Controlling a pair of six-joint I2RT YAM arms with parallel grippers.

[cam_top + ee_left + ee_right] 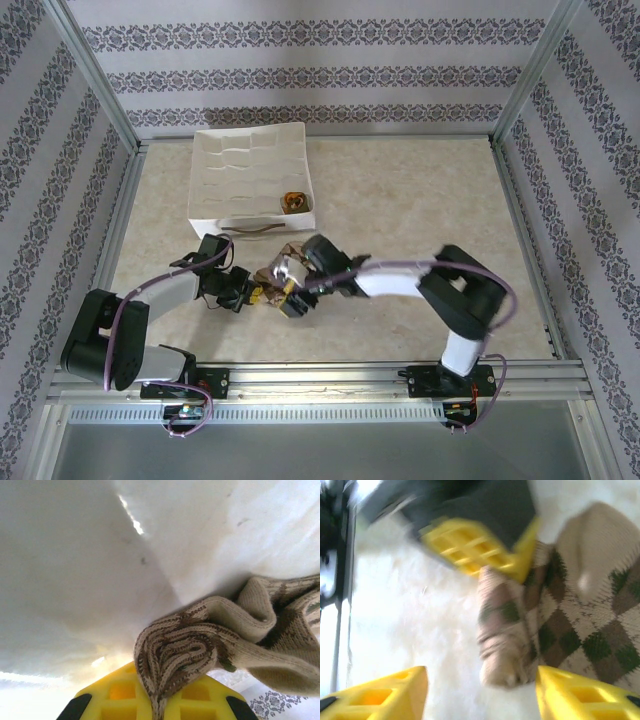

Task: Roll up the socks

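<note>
- Argyle sock (280, 268): low centre of the top view, bunched between the two grippers, over the counter (420, 190) just below the white divided box (230, 160).
- Left gripper (155, 702): jaws clenched on the ribbed cuff end. In the left wrist view the knit is folded over itself and pinched between the yellow fingers (120, 700) at bottom centre.
- Right gripper (480, 685): jaws released and spread wide at the bottom corners of the right wrist view. They straddle a bunched lump of the sock and look clear of it, as far as the blur lets me tell.
- Second sock (294, 203): small curled orange-brown bundle in the lower right compartment of the box. Probably the olive-and-orange one, already rolled.
- Handling: light, soft, limp knit with no stiffness, so it should sag and unroll once let go. It is stretchy and grippy rather than slippery, and not fragile. A single thin layer could slide out of a shallow pinch.
- Where to take hold: pinch through the full thickness of a folded end. The lump between the right jaws looks like the sensible spot, with the left grip on the cuff as anchor.
- Risk: pulling the two ends apart would likely stretch the knit and undo the roll.
</note>
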